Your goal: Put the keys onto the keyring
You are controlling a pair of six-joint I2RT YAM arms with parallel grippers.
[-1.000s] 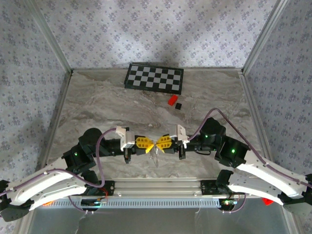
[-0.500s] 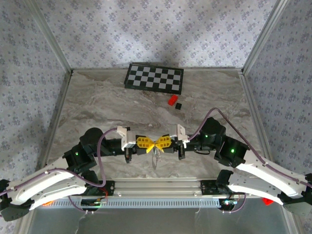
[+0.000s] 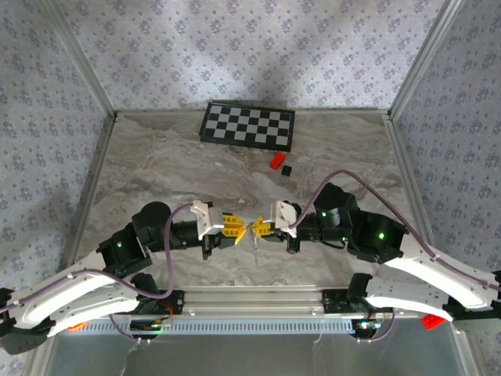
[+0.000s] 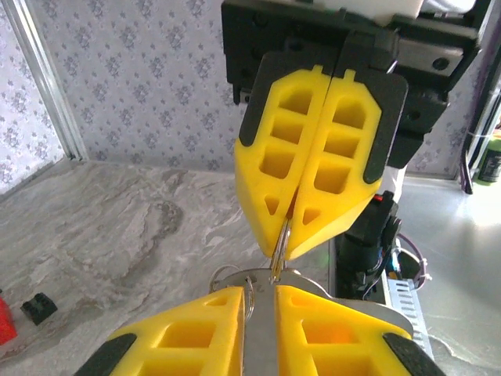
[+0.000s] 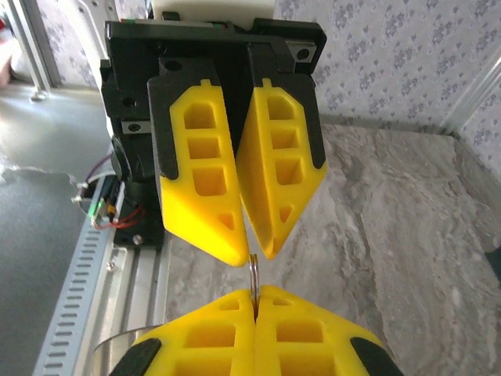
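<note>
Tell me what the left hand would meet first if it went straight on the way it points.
Probably the keyring, the thin wire loop pinched in the shut right hand, which faces the left hand tip to tip. The hand itself comes right behind. Depth is unclear.

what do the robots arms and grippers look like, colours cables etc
The left arm and right arm have white shells, black joints with green lights, and looping purple cables. The left gripper and right gripper match: yellow wedge fingers with cut-out pockets, black backing, white wrist block.
</note>
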